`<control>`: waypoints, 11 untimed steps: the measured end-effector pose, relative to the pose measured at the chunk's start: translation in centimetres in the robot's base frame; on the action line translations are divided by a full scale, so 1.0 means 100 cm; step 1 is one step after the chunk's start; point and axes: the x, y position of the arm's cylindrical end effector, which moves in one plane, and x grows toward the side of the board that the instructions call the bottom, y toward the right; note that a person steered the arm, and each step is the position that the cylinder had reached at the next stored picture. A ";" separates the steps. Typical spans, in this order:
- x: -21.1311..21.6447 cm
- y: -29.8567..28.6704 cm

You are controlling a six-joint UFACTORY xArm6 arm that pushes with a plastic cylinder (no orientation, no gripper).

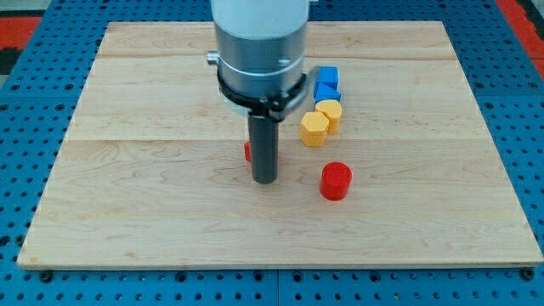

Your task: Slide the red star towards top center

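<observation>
The red star [248,152] lies near the middle of the wooden board [153,195]. Only a small red edge of it shows at the left side of the rod, which hides most of it. My tip [265,179] rests on the board right at the star's near side, touching or almost touching it. The arm's grey body [259,47] hangs over the board's top centre.
A red cylinder [336,181] stands to the right of my tip. A yellow hexagonal block, a yellow heart-shaped block and two blue blocks [327,77] [325,92] form a cluster up and to the right, next to the arm.
</observation>
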 end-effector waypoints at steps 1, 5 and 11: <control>-0.025 -0.001; 0.007 -0.005; -0.105 0.003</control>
